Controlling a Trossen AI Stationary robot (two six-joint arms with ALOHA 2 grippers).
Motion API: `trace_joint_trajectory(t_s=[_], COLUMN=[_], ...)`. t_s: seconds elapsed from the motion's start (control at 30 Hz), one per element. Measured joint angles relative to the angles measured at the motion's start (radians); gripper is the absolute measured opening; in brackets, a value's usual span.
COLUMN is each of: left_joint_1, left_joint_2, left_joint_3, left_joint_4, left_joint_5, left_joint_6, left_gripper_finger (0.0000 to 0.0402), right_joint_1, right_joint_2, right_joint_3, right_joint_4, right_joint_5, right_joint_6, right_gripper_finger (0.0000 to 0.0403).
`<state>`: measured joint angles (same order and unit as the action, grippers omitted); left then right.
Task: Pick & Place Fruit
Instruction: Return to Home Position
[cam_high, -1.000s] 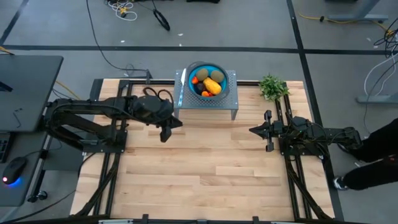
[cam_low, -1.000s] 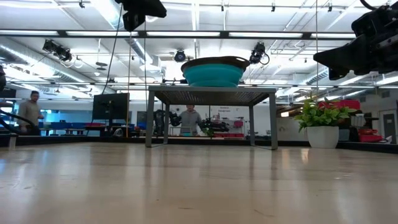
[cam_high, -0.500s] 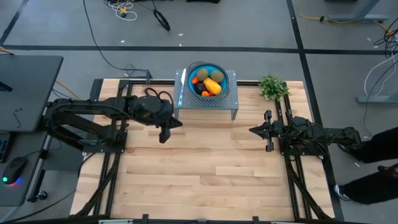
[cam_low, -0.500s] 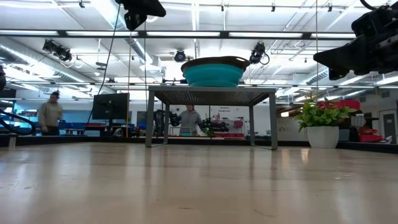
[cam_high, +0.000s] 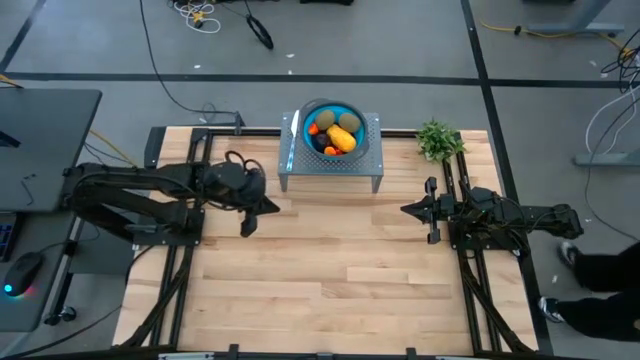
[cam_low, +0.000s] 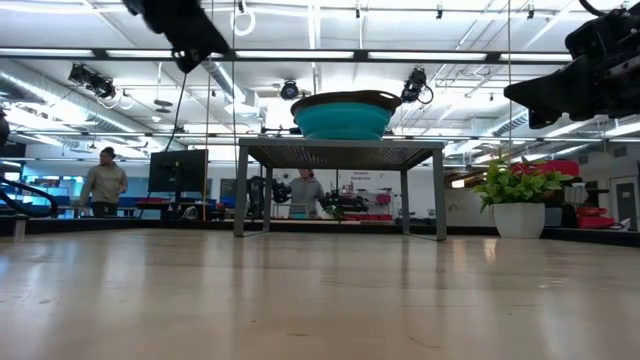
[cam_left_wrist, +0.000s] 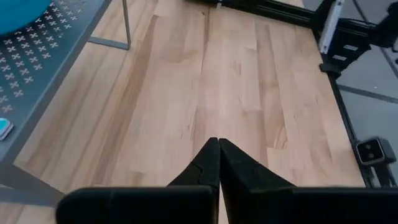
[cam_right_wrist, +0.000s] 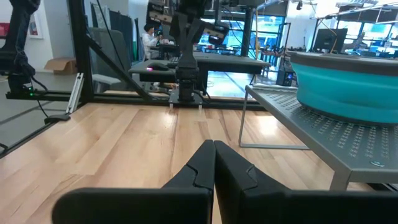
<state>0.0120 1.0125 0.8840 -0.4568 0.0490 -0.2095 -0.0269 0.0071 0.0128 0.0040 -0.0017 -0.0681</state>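
Two kiwis (cam_high: 328, 120), one yellow-orange fruit (cam_high: 342, 139), one blue bowl (cam_high: 335, 103), one shelf (cam_high: 374, 150), one plant (cam_high: 437, 139), two arms (cam_high: 150, 188)

From my screen I see a table (cam_high: 330, 270) of pale, smooth wood planks with a soft sheen, a shelf (cam_left_wrist: 37, 68) of matt grey perforated metal, a bowl (cam_low: 345, 120) of smooth teal plastic around dull-skinned fruit (cam_high: 343, 138), and matt black arms (cam_high: 140, 188).

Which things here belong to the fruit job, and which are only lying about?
Job: two brown-green kiwi-like ovals, long yellow-orange fruit, tiny red-orange fruits, in the round blue bowl on the grey perforated metal shelf.
Lying about: green leafy potted plant; slim silvery-blue knife-like stick on the shelf.
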Motion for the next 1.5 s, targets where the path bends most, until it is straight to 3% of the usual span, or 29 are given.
trace_joint_trajectory(t_s=[0.27,0.53,0.97,1.33,1.5], left_joint_1=[0.000,0.000,0.000,0.000,0.000], left_joint_2=[-0.193,-0.343,-0.417,-0.420,-0.419], left_joint_3=[-0.165,-0.240,-0.303,-0.528,-0.600], left_joint_4=[0.028,0.024,0.066,0.584,0.676], left_joint_5=[0.021,0.015,0.015,0.076,0.076], left_joint_6=[0.072,0.129,0.175,0.120,0.123], left_gripper_finger=[0.0003,0.0003,0.0002,0.0002,0.0002], right_joint_1=[0.000,0.000,0.000,0.000,0.000], right_joint_2=[0.000,0.000,0.000,0.000,0.000], right_joint_3=[0.000,0.000,0.000,0.000,0.000], right_joint_4=[0.000,0.000,0.000,0.000,0.000], right_joint_5=[0.000,0.000,0.000,0.000,0.000], right_joint_6=[0.000,0.000,0.000,0.000,0.000], right_gripper_finger=[0.0007,0.0007,0.0007,0.0007,0.0007])
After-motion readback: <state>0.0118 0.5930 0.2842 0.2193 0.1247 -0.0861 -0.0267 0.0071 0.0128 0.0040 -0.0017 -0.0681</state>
